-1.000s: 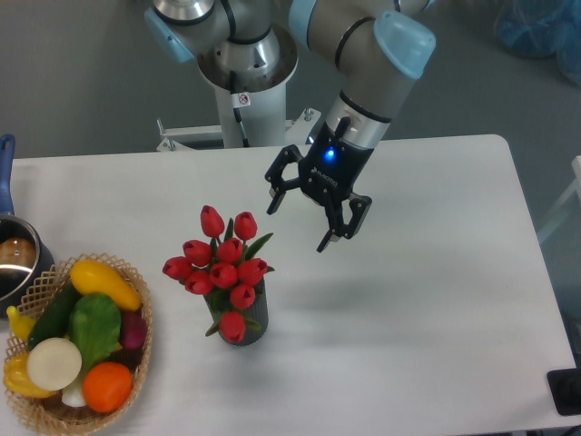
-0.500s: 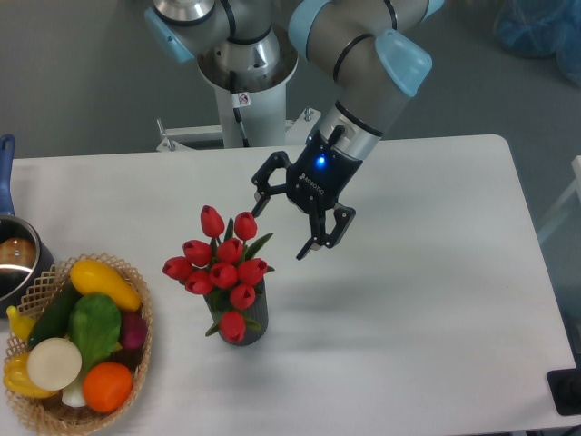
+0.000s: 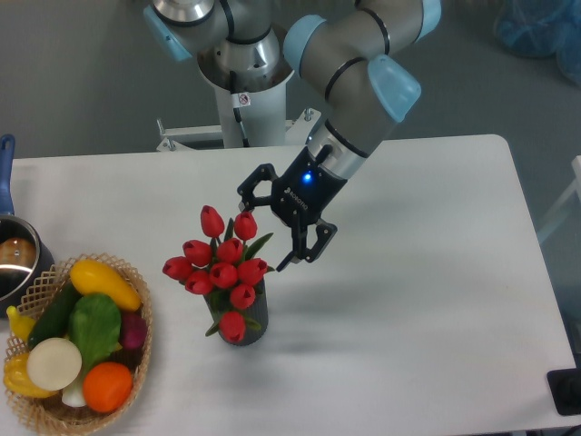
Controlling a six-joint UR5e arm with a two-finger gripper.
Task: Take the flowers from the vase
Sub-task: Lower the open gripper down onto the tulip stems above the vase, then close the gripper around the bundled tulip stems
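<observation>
Over the last second the gripper (image 3: 267, 234) has been carried leftward and lower in the view, from a spot well to the right of the flowers (image 3: 221, 265) to a place just beside their upper right edge. This is judged to be the approach to the bunch, with the grasp itself not yet begun.

The jaws are spread wide apart, as they were a second ago, and nothing is held between them. One finger is seen close to the topmost bud on the right, the other just beside the green leaf that sticks out on that side; whether either is touching cannot be told from this angle.

The flowers are seated in the vase (image 3: 251, 320), which stands upright on the table (image 3: 427, 300) a little to the right of the basket (image 3: 91, 363) of fruit and vegetables. The bunch appears undisturbed, so the lift is judged still to be wholly ahead
</observation>
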